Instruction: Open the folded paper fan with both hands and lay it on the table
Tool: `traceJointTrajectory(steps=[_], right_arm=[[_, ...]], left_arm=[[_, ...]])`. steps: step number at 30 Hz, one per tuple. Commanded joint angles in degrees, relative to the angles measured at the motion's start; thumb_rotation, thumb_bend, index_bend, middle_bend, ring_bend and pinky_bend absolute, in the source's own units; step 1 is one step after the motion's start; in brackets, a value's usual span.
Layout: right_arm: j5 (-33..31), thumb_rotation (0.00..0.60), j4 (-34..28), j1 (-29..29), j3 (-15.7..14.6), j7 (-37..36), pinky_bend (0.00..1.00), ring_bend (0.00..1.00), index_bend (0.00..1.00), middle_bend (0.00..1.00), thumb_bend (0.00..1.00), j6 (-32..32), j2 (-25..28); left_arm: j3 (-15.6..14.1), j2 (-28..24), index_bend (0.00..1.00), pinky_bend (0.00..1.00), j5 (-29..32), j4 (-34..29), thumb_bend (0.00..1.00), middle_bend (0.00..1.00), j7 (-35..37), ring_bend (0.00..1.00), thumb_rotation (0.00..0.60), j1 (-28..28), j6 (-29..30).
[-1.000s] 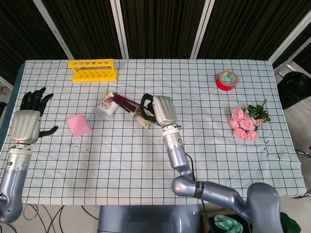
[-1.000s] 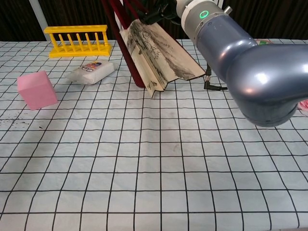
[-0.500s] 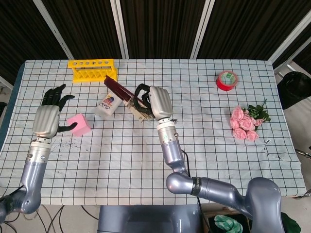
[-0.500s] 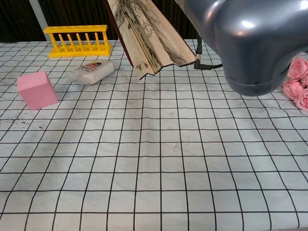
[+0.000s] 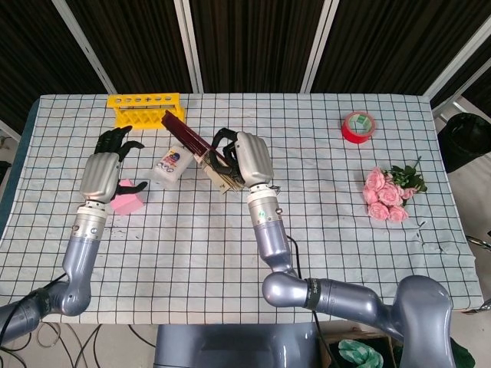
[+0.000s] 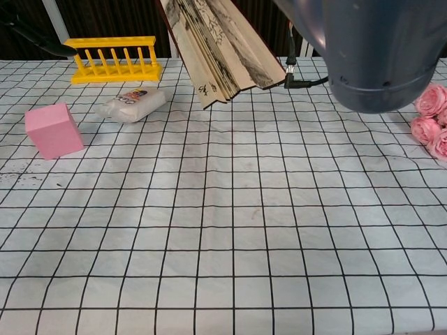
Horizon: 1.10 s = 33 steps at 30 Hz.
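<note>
the right robot hand (image 5: 249, 159) grips the paper fan (image 5: 201, 152) near the middle of the counter (image 5: 322, 207), held up off the checked cloth with its dark red guard stick slanting toward 10 o'clock. since a second ago it has lifted the fan and carried it a little toward 11 o'clock; in the chest view the fan (image 6: 220, 49) now sits higher, its pleats a little parted. the left robot hand (image 5: 103, 172) has swung in from the 9 o'clock edge and now hovers over the pink block (image 5: 126, 202), fingers spread, holding nothing. the white packet (image 5: 170, 165) lies between the two hands, where it was, the yellow rack (image 5: 147, 109) beyond it at 11 o'clock.
</note>
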<state>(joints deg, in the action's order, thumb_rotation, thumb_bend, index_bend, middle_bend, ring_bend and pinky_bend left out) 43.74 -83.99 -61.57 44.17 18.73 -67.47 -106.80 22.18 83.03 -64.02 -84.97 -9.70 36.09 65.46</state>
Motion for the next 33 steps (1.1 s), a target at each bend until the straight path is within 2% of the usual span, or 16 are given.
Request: traceJointTrajectory(steps=[1, 6, 14, 25, 28, 33], right_arm=[[-1.6, 0.600, -1.0, -0.3, 0.8, -0.8, 0.92, 1.00, 0.89, 0.98, 0.62, -0.8, 0.1], [-5.3, 0.600, -3.5, -0.2, 2.7, -3.1, 0.92, 1.00, 0.89, 0.98, 0.62, -1.1, 0.2], [-16.7, 0.600, -8.3, -1.1, 7.5, -4.5, 0.92, 1.00, 0.89, 0.98, 0.62, -1.0, 1.8], [-19.3, 0.600, -8.9, -2.3, 7.0, -5.6, 0.92, 1.00, 0.89, 0.98, 0.63, -1.1, 3.3], [-18.9, 0.600, -8.8, -2.1, 6.5, -7.1, 0.92, 1.00, 0.89, 0.98, 0.63, 0.8, 4.1], [-18.7, 0.600, -10.0, -0.1, 6.0, -12.8, 0.92, 1.00, 0.89, 0.98, 0.63, 8.8, 6.6]], left_arm=[[0.4, 0.8, 0.31, 0.04, 1.1, 0.6, 0.11, 0.08, 1.1, 0.00, 0.600, 0.7, -0.8], [1.0, 1.2, 0.31, 0.04, 2.6, 0.6, 0.11, 0.08, 2.6, 0.00, 0.600, 1.3, -1.7], [1.7, 1.7, 0.31, 0.04, 6.0, -0.4, 0.12, 0.09, 2.9, 0.00, 0.600, 3.9, -5.1], [2.7, 2.6, 0.31, 0.04, 10.2, 0.7, 0.12, 0.09, 3.3, 0.00, 0.600, 6.4, -7.8], [2.9, 2.5, 0.31, 0.04, 11.2, 0.5, 0.12, 0.09, 3.5, 0.00, 0.600, 6.7, -7.9], [3.1, 1.1, 0.31, 0.04, 12.1, -0.5, 0.12, 0.09, 4.6, 0.00, 0.600, 7.2, -9.6]])
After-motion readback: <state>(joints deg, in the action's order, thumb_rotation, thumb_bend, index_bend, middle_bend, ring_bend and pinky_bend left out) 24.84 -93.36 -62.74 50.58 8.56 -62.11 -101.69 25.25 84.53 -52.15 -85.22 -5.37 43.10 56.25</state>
